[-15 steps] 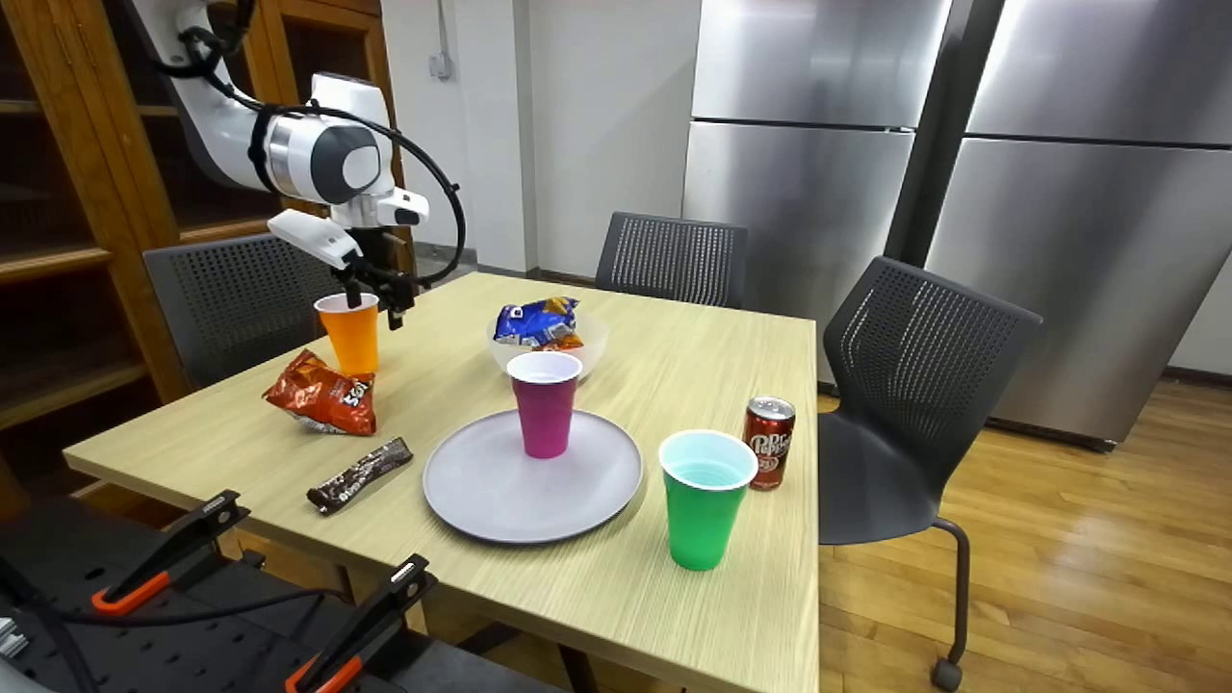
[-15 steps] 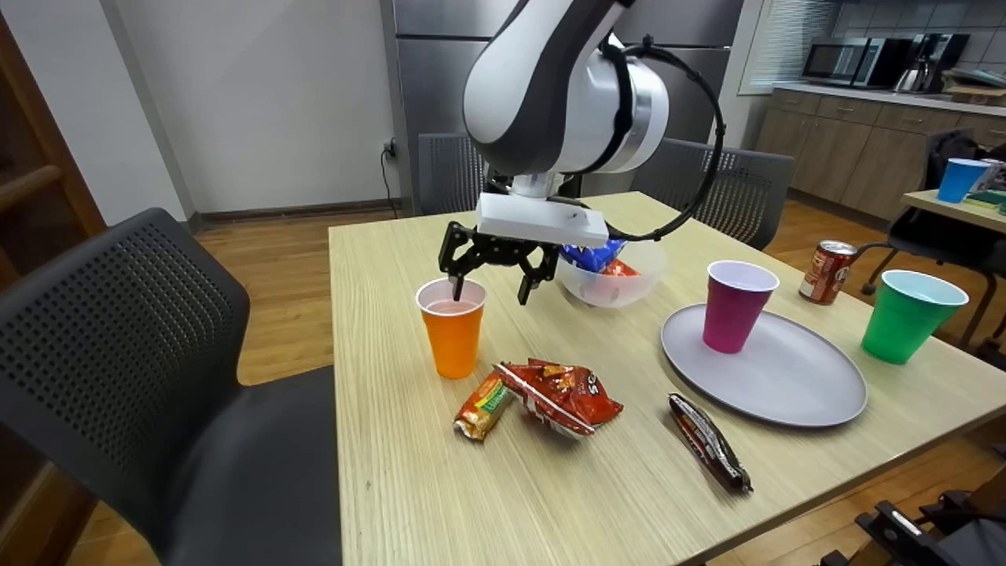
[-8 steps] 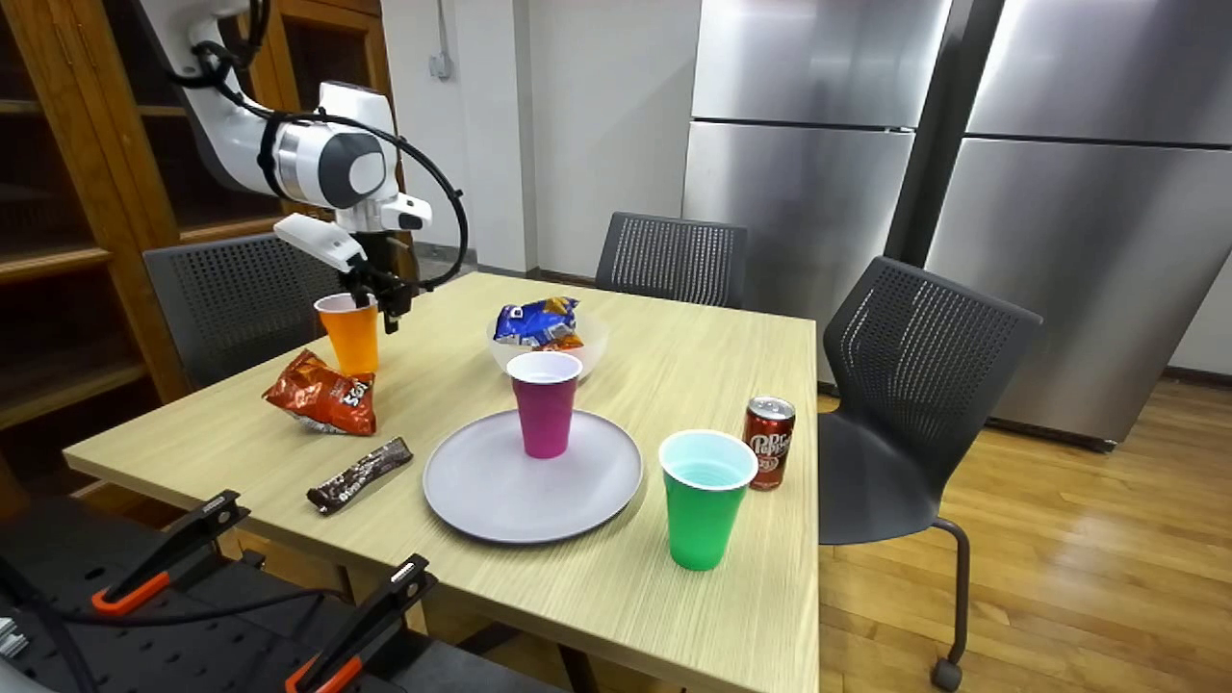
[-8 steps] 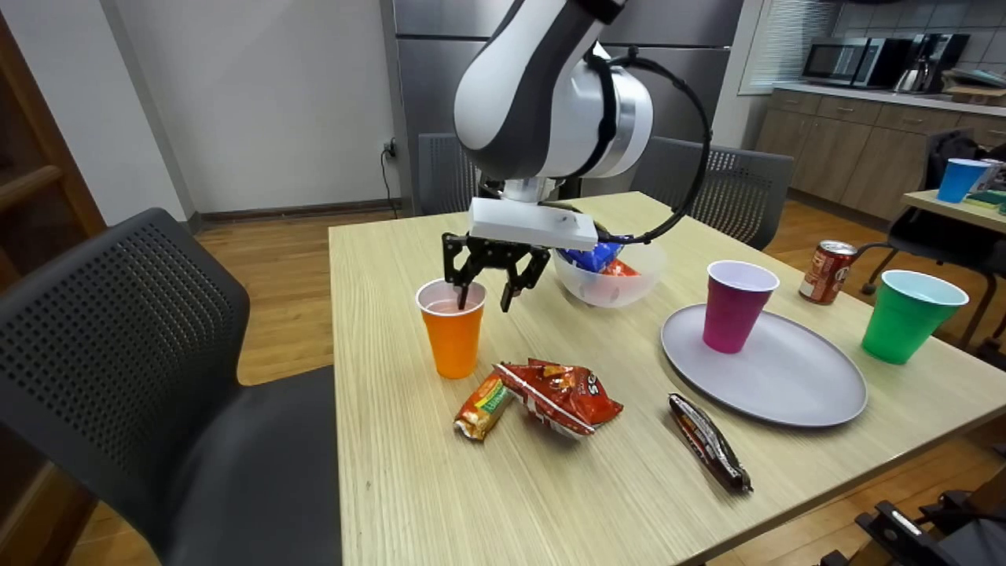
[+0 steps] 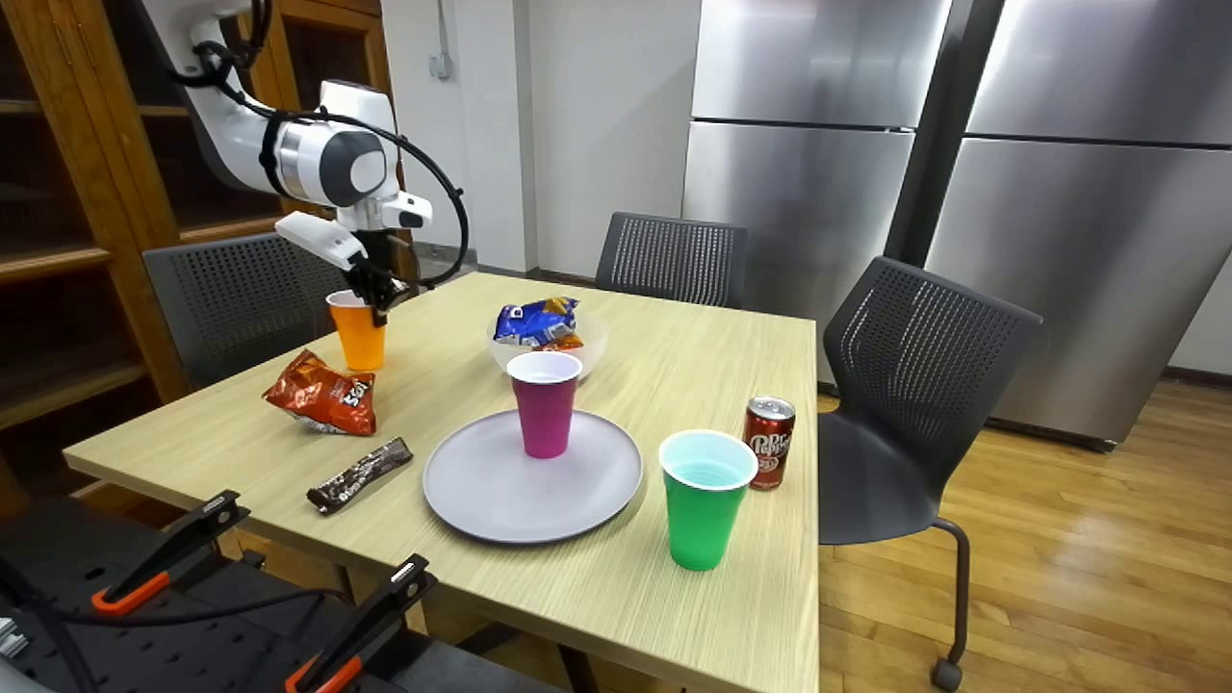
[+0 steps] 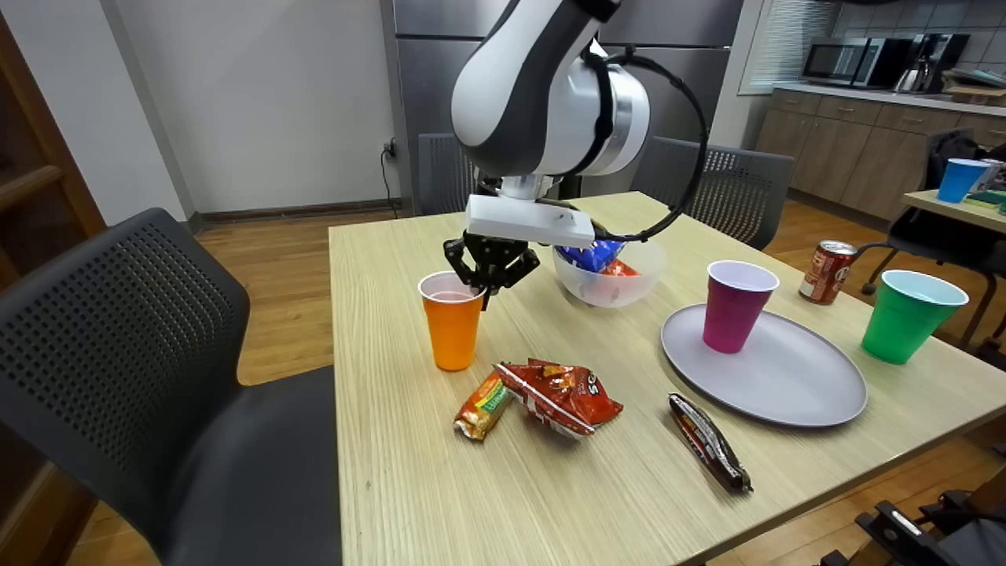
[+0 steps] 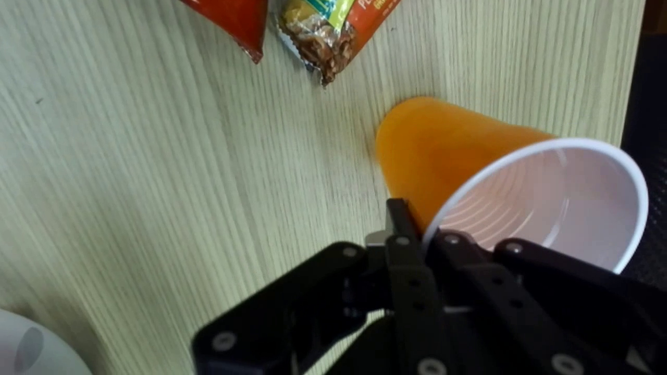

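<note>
My gripper (image 7: 425,235) is shut on the near wall of an orange cup (image 7: 435,151) with a white rim. One finger lies outside the cup; the tip of the other is inside and partly hidden behind the rim. Both exterior views show the orange cup (image 6: 453,334) roughly upright at the table's edge by a dark chair, with the gripper (image 6: 482,292) pointing down at its rim. Its base touches the table. Close by lie a red chip bag (image 6: 562,397) and an orange-and-gold wrapped bar (image 6: 482,407).
A translucent bowl (image 6: 629,279) with a blue snack bag (image 5: 536,322) stands beside the gripper. Further along are a grey plate (image 5: 481,491) bearing a purple cup (image 5: 546,409), a green cup (image 5: 705,520), a soda can (image 5: 769,445) and a dark wrapped bar (image 5: 360,475). Chairs surround the table.
The gripper shifted slightly and lowered over the cup's rim, then its fingers came together on the wall. The orange cup has shifted a little toward the gripper.
</note>
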`<state>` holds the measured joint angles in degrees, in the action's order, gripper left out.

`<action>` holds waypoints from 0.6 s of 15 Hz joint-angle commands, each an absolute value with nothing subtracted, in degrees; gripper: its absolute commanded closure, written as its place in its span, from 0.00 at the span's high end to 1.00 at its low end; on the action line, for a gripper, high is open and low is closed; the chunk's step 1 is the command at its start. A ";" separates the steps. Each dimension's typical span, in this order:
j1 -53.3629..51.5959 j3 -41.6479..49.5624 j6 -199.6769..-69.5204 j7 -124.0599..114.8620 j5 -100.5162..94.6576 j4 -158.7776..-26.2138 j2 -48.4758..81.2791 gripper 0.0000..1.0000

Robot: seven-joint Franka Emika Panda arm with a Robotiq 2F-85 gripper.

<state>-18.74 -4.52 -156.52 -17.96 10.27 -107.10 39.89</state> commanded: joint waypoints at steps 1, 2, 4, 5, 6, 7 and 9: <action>-19.22 -4.24 -155.07 -19.80 9.24 -106.57 39.04 0.00; -19.09 -4.40 -155.19 -19.66 9.35 -106.80 38.73 0.01; -18.61 -4.91 -156.01 -19.12 9.75 -107.82 37.49 0.01; -18.43 -5.08 -156.33 -18.95 9.88 -108.23 36.90 0.01; -18.13 -5.32 -156.67 -18.69 10.09 -108.87 35.99 0.01; -17.91 -5.46 -156.96 -18.52 10.23 -109.38 35.18 0.01; -17.52 -5.60 -157.11 -18.32 10.44 -110.46 33.38 0.01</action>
